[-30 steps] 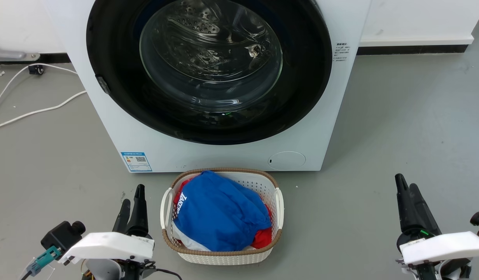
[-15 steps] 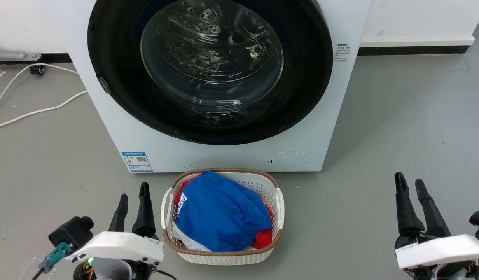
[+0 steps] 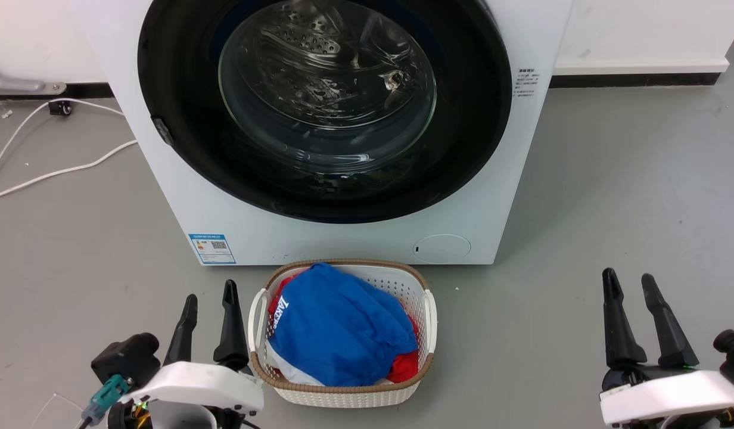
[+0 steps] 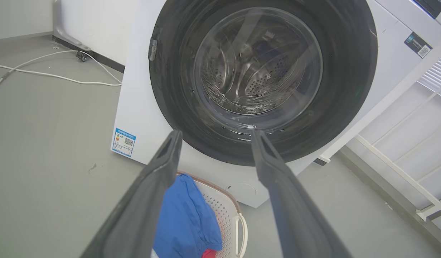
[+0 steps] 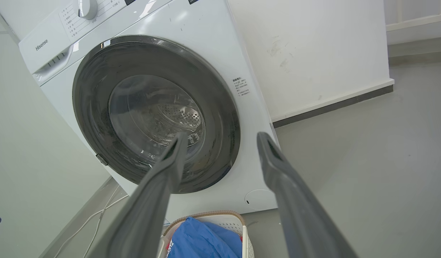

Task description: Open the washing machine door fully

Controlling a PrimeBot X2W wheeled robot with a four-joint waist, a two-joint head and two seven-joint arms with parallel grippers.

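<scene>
Both the left gripper (image 3: pixel 210 292) and the right gripper (image 3: pixel 628 276) had stayed wide open over the last second, empty, flanking the laundry basket (image 3: pixel 343 394). The washing machine door (image 3: pixel 325 107) lay shut against the washing machine (image 3: pixel 343 241), well apart from both. The reach for it had seemingly yet to begin.

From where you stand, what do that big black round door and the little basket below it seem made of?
The large round glossy black washing machine door looks like polished plastic ringing a clear glass bowl, judging by its sharp reflections. The cream perforated laundry basket with brown woven-look rim seems moulded matt plastic, given its even holes.
</scene>
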